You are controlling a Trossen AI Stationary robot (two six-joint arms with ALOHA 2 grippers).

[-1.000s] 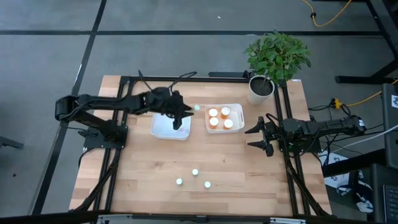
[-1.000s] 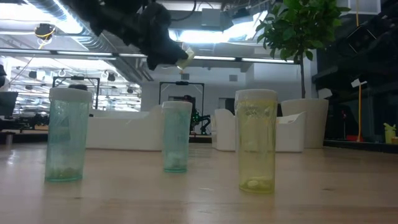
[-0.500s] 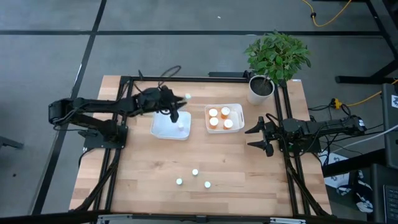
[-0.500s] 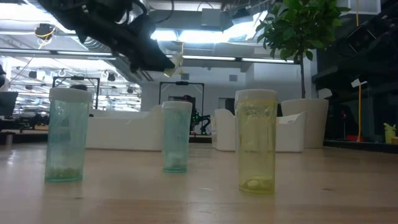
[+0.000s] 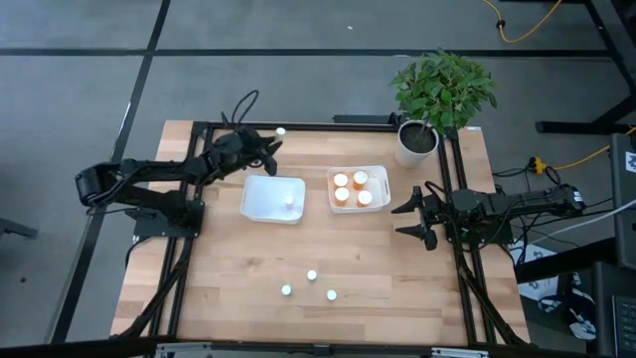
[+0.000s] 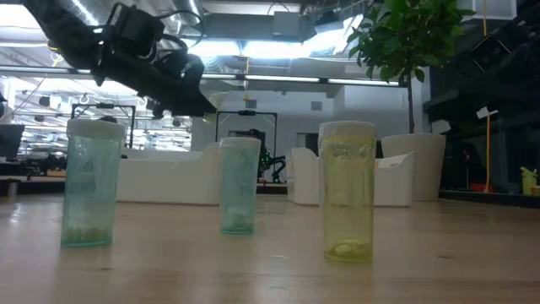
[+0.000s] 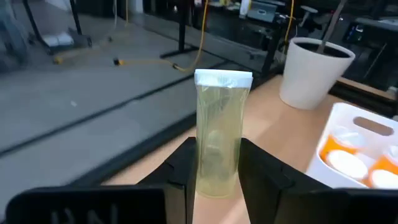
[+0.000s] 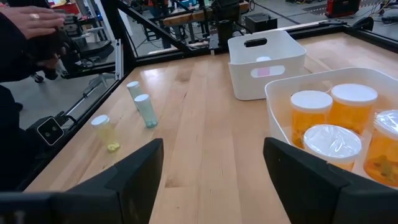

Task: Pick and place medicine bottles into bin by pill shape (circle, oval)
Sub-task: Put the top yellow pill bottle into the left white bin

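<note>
My left gripper [image 5: 268,145] is in the air over the table's far edge, beyond the left white bin [image 5: 260,189], shut on a pale yellow-green bottle [image 7: 217,143] with a white cap [image 5: 281,130]. One bottle [image 5: 290,202] lies in that bin. Four orange bottles [image 5: 350,187] stand in the right bin [image 5: 382,179]. Three small bottles [image 5: 311,274] stand on their bases near the table's front; the low view shows them as two teal [image 6: 91,181] and one yellow [image 6: 348,190]. My right gripper [image 5: 410,216] is open at the table's right side and touches nothing. My left gripper pinches the lower part of the bottle's body [image 7: 216,177] between its two fingers [image 7: 183,171], one on each side. The bottle sticks out past the fingertips with its cap [image 7: 222,78] at the end away from the gripper. It is lifted clear of the table and bins.
A potted plant [image 5: 437,94] stands at the table's far right corner. A black frame runs along the table's edges [image 5: 328,126]. A person's hand [image 8: 31,25] shows beyond the table in the right wrist view. Bare wood lies between the bins and the three bottles.
My left gripper has gone from over the left bin's right side toward the table's far edge and a little left, carrying the pale bottle, still shut on it. The bottle has stayed clear of the bins. My right arm has kept still.
</note>
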